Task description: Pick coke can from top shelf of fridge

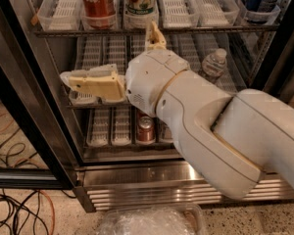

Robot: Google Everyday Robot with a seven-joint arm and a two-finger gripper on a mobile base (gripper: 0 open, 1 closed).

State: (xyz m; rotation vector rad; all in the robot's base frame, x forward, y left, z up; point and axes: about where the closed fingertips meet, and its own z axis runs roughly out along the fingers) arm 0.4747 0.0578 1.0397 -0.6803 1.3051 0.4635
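One coke can (pixel 97 4) above gripper (pixel 71 81)

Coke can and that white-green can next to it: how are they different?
The coke can is red with white script; the white-green can is pale with green print. The coke can stands left, farther from the gripper below. Both stand upright on the top shelf.

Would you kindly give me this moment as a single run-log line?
phase: approach | gripper: at middle rack, below top shelf | coke can: upright on top shelf, not grasped | fridge: door open
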